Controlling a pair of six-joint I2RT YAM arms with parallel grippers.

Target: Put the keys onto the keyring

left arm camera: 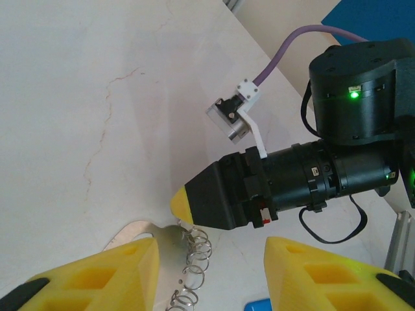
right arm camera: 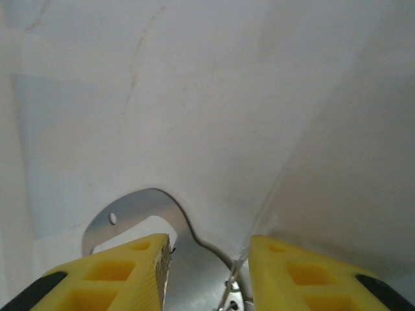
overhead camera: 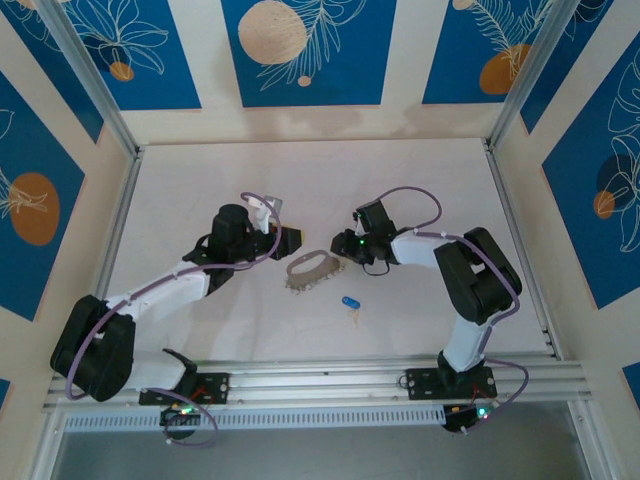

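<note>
Keyring lies flat mid-worktop, its long axis running near-left to far-right. Blue key sits just nearside of it, blade toward the near edge. White surface, blue-panelled walls. My right gripper straddles the keyring's far-right end; I can't tell if it's pinching. Left gripper hangs half-spread just beyond the keyring's far side.
</note>
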